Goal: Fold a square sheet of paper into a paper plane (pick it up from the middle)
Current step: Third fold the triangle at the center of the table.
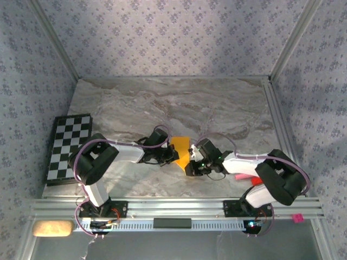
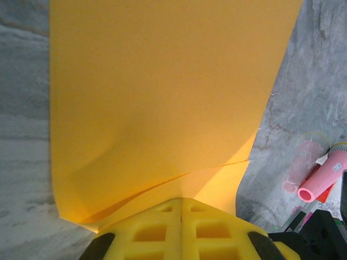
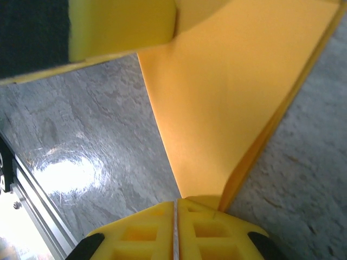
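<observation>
The square sheet of paper (image 1: 181, 151), orange-yellow and doubled over into two layers, lies between both grippers on the middle of the marble table. In the left wrist view the paper (image 2: 162, 97) fans out from the tips of my left gripper (image 2: 181, 200), whose yellow jaws are pressed together on its lower edge. My left gripper (image 1: 172, 157) holds the sheet's left side. My right gripper (image 1: 191, 165) pinches the lower right corner; its jaws (image 3: 175, 203) stand a hairline apart, with the folded paper (image 3: 233, 97) rising from their tip.
A black-and-white chequered board (image 1: 68, 146) lies at the table's left edge. A pink stick (image 2: 322, 181) lies on the marble by the right arm (image 1: 238, 176). The aluminium rail (image 1: 173, 206) runs along the near edge.
</observation>
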